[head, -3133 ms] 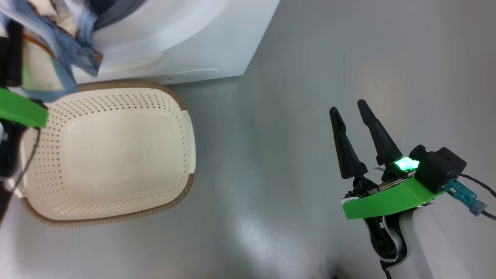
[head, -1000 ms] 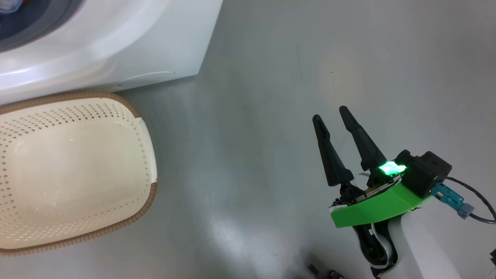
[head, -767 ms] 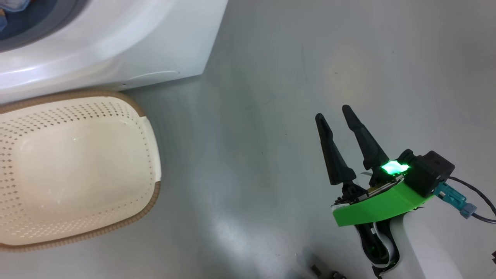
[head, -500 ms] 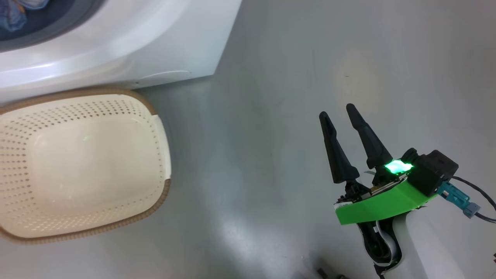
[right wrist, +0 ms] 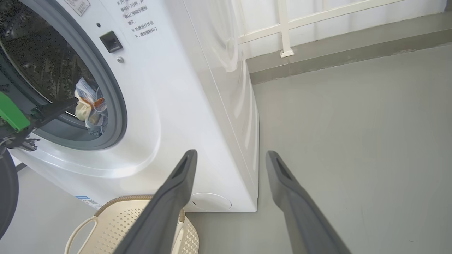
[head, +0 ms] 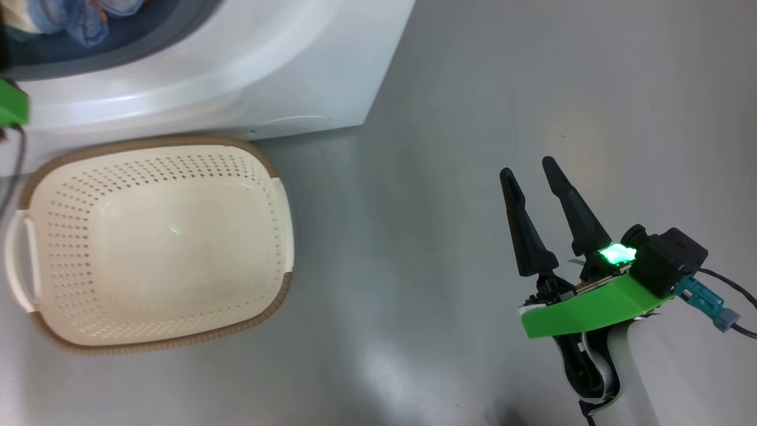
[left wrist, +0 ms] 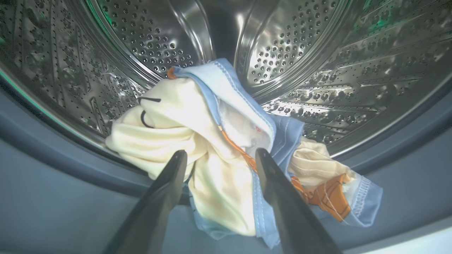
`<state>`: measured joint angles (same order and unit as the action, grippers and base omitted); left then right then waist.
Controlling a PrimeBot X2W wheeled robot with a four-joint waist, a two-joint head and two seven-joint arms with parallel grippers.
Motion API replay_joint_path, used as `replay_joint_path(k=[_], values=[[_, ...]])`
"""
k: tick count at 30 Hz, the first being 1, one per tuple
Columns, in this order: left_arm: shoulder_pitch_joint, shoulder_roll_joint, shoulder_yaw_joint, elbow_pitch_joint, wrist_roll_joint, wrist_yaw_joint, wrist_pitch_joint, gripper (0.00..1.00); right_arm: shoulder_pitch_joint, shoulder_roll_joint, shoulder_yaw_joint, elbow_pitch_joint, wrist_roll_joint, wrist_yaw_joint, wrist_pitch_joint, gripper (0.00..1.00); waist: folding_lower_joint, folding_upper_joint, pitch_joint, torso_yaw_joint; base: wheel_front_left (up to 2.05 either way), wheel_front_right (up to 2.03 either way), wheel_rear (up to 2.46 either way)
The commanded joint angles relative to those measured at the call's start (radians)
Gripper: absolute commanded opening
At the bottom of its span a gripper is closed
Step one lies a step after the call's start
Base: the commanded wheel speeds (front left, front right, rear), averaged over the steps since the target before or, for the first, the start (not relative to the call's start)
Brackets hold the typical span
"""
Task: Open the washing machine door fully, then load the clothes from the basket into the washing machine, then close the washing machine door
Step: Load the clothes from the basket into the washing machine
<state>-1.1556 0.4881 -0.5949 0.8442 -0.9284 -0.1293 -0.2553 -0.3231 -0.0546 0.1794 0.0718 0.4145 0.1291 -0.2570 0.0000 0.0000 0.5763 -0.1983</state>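
Drum [left wrist: 300, 53]: clothes [left wrist: 212, 141] before left end effector [left wrist: 220, 152]

This is looking like a laundry corner, possibly a utility room or an enclosed balcony rather than a furnished living space. A big white washing machine [right wrist: 197, 106] is standing directly on a bare, glossy grey floor [right wrist: 353, 141], taking up the ten o'clock part of the right wrist view, with small printed lines of text [right wrist: 141, 21] showing on its front. A perforated cream basket [head: 148, 141] is sitting on the floor just beside it. At twelve o'clock a white-painted frame [right wrist: 282, 28] is rising above a grey kerb [right wrist: 335, 53] running along the wall.
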Motion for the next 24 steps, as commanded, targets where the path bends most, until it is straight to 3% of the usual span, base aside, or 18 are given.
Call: replay_joint_path(k=[1,12,24], values=[[0.026,0.035,0.055,-0.035,0.03,-0.001,-0.006,1.0,0.018,0.004,0.014,-0.018,-0.009,0.002,-0.005,1.0,0.0,0.0,-0.016,0.017,0.0,0.0,0.0],[0.232,-0.041,0.265,-0.176,0.173,-0.001,-0.006,1.0,0.028,0.004,-0.01,0.001,-0.045,0.002,-0.005,1.0,0.0,0.0,-0.068,0.061,0.0,0.0,0.0],[0.472,-0.114,0.404,-0.331,0.309,-0.001,-0.006,1.0,0.064,-0.018,-0.05,0.018,-0.065,0.002,-0.005,1.0,0.0,0.0,-0.143,0.114,0.0,0.0,0.0]])
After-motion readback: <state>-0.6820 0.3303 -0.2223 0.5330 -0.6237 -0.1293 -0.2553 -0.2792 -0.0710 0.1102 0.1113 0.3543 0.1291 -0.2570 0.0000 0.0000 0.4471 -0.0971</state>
